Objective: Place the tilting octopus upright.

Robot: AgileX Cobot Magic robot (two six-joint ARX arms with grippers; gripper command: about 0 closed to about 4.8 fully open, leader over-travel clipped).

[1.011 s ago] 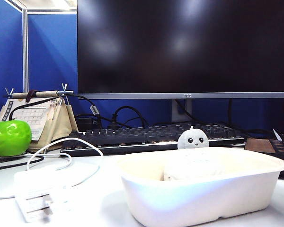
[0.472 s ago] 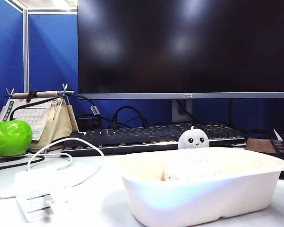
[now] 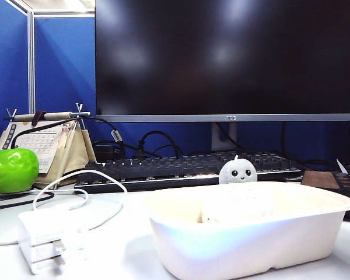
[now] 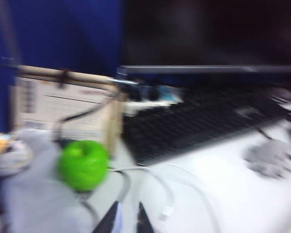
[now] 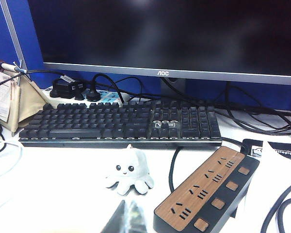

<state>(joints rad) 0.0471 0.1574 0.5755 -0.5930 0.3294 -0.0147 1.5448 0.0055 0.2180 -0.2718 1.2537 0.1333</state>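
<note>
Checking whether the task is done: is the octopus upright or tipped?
Upright. The octopus sits on its tentacles in front of the keyboard, dome head up, face forward; the exterior view agrees. Neither end effector touches it.

Neither arm shows in the exterior view; only the wrist cameras catch the pincers. Left pincer (image 4: 126,221): two dark finger tips poke in at the frame edge with a narrow gap between them, nothing visible in that gap, pointing out level over the counter, and the whole left wrist picture is motion-blurred. Right pincer (image 5: 128,218): tips sit together at the frame edge, closed with nothing between them, pointing out level well above the counter, and the right wrist picture is sharp.
</note>
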